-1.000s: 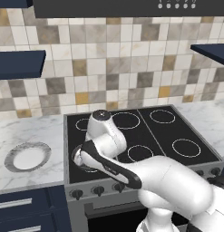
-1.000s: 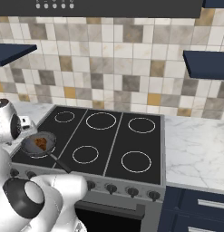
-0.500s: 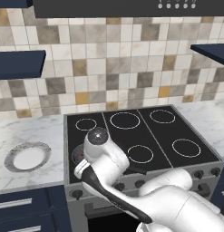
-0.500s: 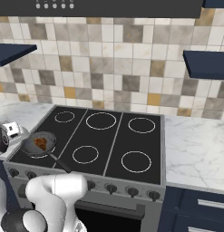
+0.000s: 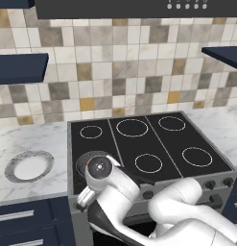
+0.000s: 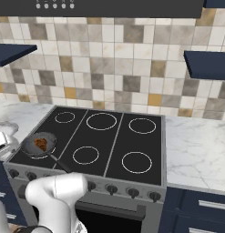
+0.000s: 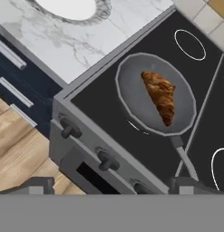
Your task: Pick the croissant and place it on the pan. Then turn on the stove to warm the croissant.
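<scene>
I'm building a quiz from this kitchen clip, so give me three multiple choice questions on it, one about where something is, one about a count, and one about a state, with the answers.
1. Where is the croissant?
A. On the white plate
B. In the pan
C. On the marble counter

2. How many white ring burners does the stove have?
A. Three
B. Four
C. Six

3. How does the gripper stand?
A. Open, holding nothing
B. Shut on the croissant
C. Shut on the pan handle

Answers:
1. B, the hand view shows the pastry lying inside the pan on the front left burner, while the plate sits apart on the counter.
2. C, the right base view shows three rings at the back and two in front, with the pan covering the sixth.
3. A, the two fingertips stand far apart at the bottom of the hand view with nothing between them.
</scene>
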